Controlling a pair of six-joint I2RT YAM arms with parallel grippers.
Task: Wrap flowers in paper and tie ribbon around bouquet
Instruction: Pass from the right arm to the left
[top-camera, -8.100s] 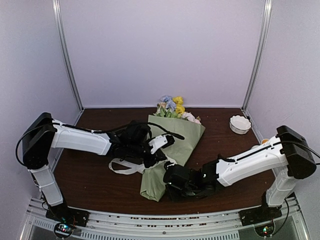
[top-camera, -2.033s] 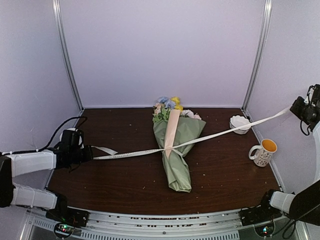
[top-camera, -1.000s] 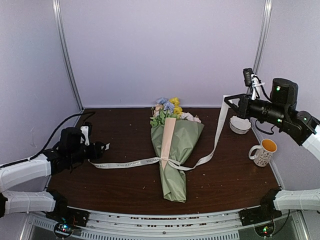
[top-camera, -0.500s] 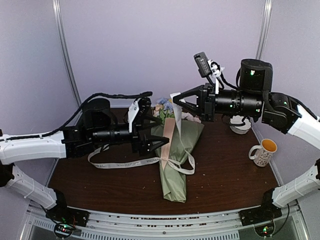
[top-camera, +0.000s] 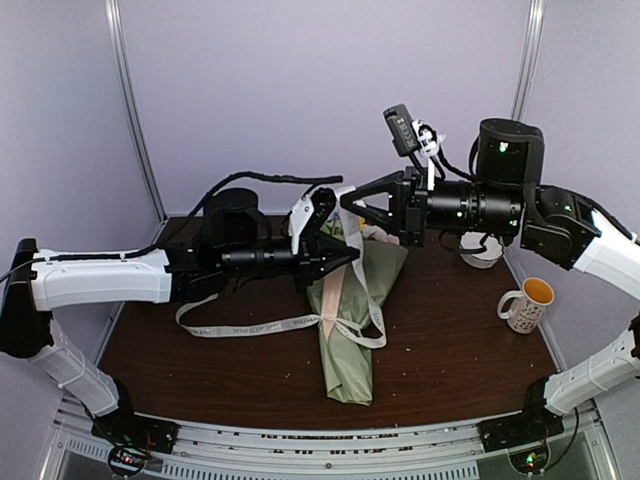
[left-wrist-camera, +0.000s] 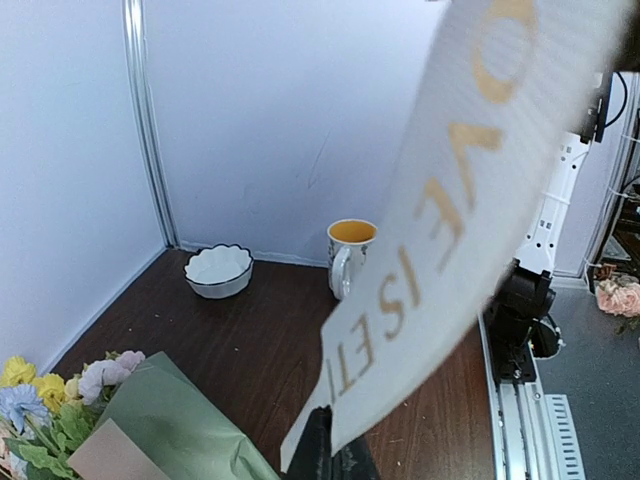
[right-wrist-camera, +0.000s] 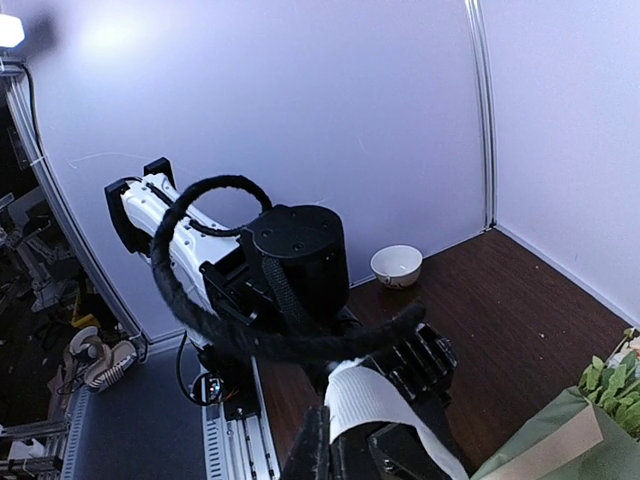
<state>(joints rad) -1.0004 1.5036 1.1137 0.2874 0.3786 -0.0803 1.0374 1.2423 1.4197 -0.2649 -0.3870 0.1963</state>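
Jaws: left gripper pinched on ribbon, right gripper pinched on the same strand just above it, both in the air over bouquet.
Ribbon's free tail lies left on table, crosses the bouquet's waist, then climbs to both jaws. My read: light, limp, slick satin. Hold it flat near the end, under tension, or it slips. Bouquet lies flat mid-table, long axis near-to-far, blooms toward back wall, stem end toward arm bases. Soft, crushes easily.
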